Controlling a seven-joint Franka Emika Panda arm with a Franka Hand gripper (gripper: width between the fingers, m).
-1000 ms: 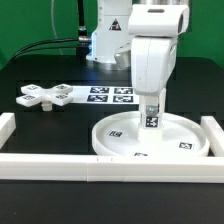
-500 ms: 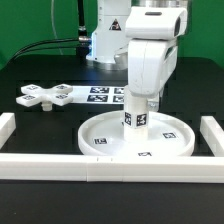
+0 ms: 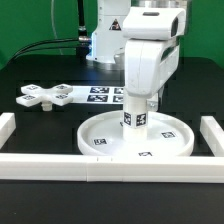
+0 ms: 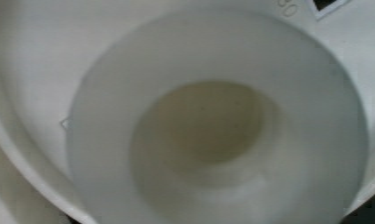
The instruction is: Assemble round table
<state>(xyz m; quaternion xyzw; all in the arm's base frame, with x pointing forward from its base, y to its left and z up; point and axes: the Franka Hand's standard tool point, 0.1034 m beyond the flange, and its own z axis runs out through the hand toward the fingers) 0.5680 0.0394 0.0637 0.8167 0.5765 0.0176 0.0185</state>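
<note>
The large rimmed round disc (image 3: pixel 100 143) lies flat on the black table, just behind the front rail. The short cylindrical leg (image 3: pixel 135 120) stands upright at the disc's middle, a marker on its side. My gripper (image 3: pixel 136 104) comes straight down on the leg's top and is shut on it; the fingertips are hidden by the hand. The small cross-shaped foot piece (image 3: pixel 45 96) lies on the table at the exterior view's left, apart from the disc. In the wrist view a blurred white round form, the leg's end (image 4: pixel 202 120) seen close up, fills the picture; no fingers show.
The marker board (image 3: pixel 105 95) lies behind the disc, right of the foot piece. White border rails run along the front (image 3: pixel 110 168), the left (image 3: pixel 8 125) and the right (image 3: pixel 213 130). The robot's base (image 3: pixel 105 40) stands at the back.
One second ago the disc, leg and gripper stood further to the exterior view's right; all three have shifted left together. Since half a second ago nothing visibly moved.
</note>
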